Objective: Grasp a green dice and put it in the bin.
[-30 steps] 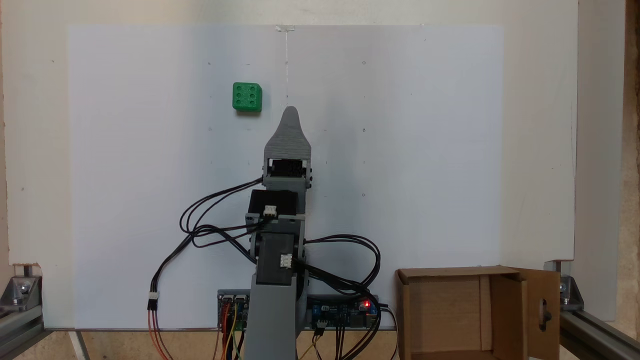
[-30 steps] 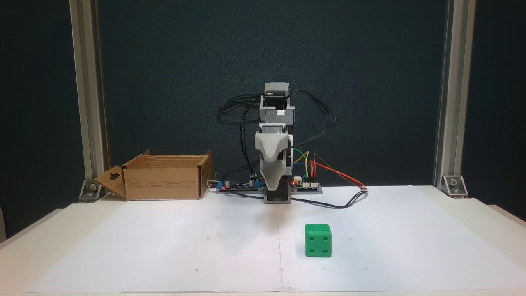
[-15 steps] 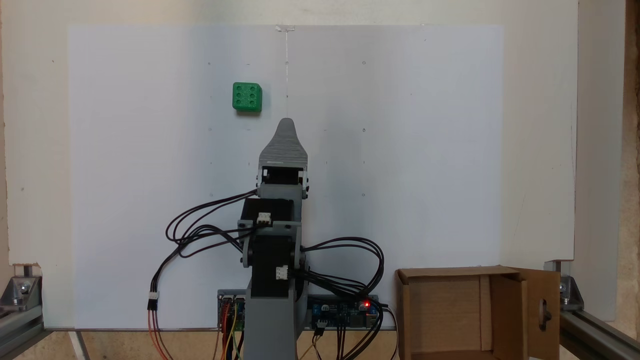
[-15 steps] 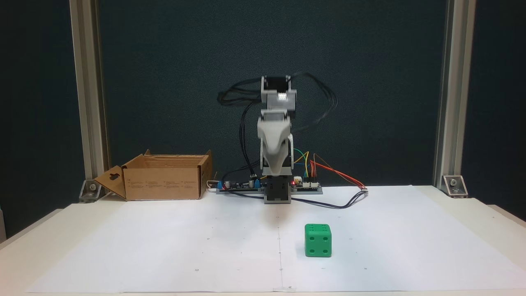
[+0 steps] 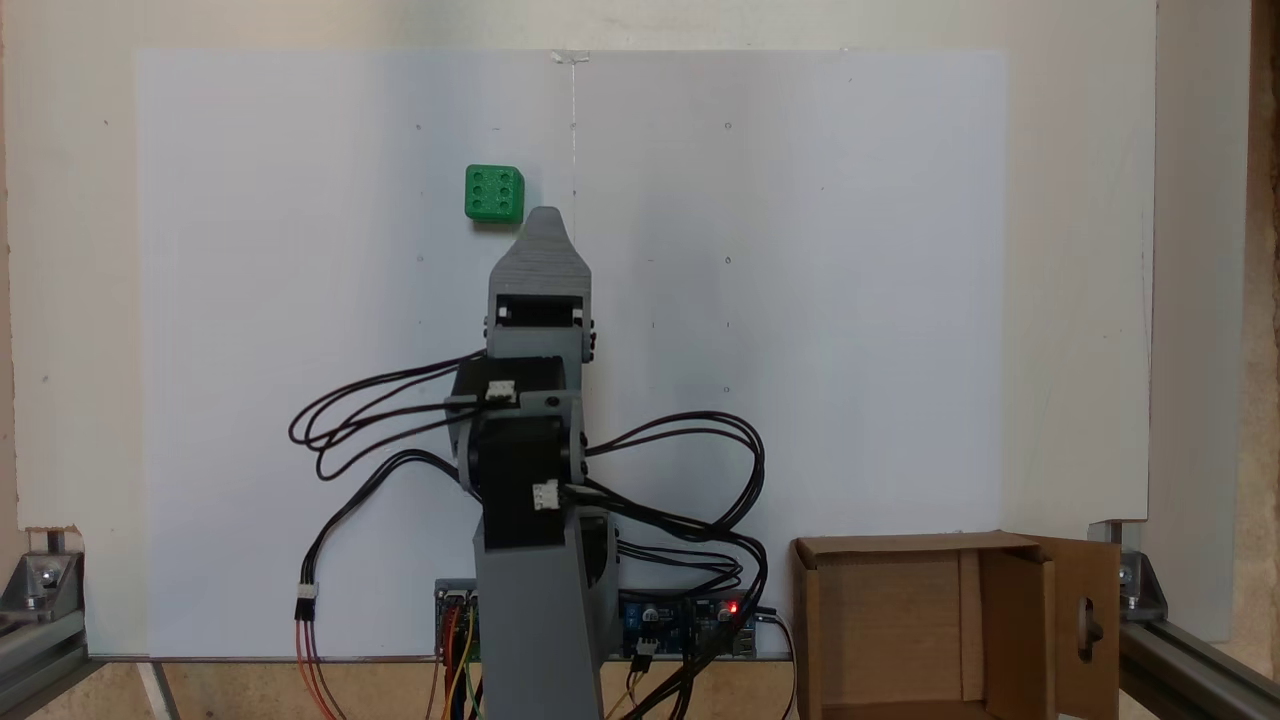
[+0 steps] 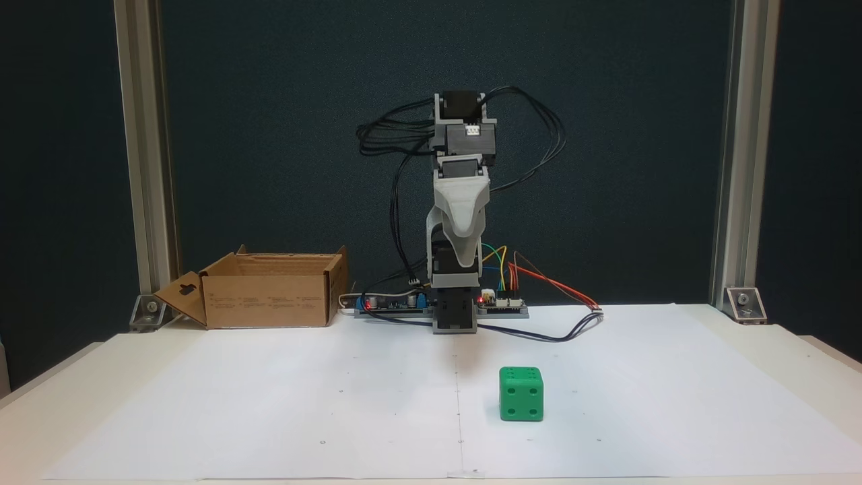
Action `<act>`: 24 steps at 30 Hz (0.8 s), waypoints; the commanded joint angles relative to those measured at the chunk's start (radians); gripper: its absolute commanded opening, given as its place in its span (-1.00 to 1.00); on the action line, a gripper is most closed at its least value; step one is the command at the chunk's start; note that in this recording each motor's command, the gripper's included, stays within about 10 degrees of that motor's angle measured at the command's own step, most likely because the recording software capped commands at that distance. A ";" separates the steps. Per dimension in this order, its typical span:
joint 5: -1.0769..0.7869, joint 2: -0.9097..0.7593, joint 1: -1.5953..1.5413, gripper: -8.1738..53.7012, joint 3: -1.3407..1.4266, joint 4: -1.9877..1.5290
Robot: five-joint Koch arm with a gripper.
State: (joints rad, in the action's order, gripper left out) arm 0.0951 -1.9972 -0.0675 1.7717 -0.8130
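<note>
Hovering off the table, tool point(image 5: 546, 215) jaw state unreadable, green dice point(image 5: 494, 193) just at its 11 o'clock on white paper point(image 5: 800, 300), bin point(image 5: 950, 620) at 5 o'clock, print unreadable.

White paper sheet point(image 5: 850, 300) covers table point(image 6: 774, 343); green dice point(image 6: 521, 393) on sheet, bin point(image 6: 269, 289) at edge.
</note>
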 commanded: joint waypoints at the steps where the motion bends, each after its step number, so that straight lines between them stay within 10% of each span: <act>1: 0.057 0.038 -0.005 0.67 -0.114 -0.006; 24: 0.176 0.322 -0.164 0.67 -0.245 -0.009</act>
State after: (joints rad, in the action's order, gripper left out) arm 0.2163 -1.6720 -0.2148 1.5999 -0.8345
